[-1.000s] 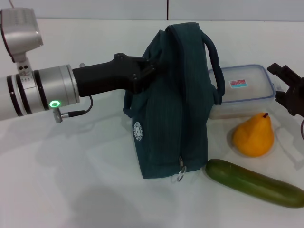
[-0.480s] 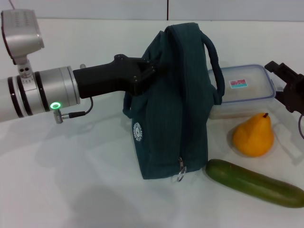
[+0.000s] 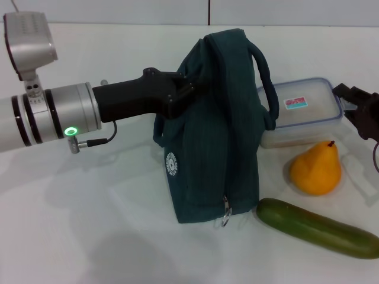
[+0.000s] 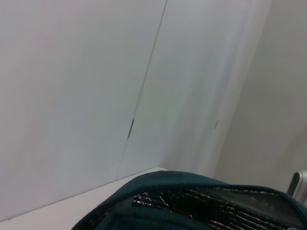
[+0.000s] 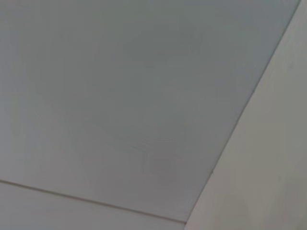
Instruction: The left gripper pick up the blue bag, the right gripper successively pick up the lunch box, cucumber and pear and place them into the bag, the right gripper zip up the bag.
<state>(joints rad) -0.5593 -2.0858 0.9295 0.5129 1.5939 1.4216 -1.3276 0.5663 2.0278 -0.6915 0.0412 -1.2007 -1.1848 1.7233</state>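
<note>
The blue bag (image 3: 216,130) stands upright in the middle of the table, zipper pull hanging near its bottom front. My left gripper (image 3: 185,90) reaches in from the left and is shut on the bag's upper edge. The left wrist view shows the bag's rim and silver lining (image 4: 201,207). The clear lunch box (image 3: 301,112) lies behind the bag to the right. My right gripper (image 3: 357,106) is open at the box's right end, near the frame edge. The pear (image 3: 315,168) stands in front of the box. The cucumber (image 3: 317,228) lies at the front right.
The white table (image 3: 89,225) has free room at the front left. A wall (image 3: 118,10) runs along the back. The right wrist view shows only bare wall panels (image 5: 144,96) and part of the table top.
The right gripper has shifted slightly left toward the lunch box's right end. The left gripper still holds the bag in the same place.
</note>
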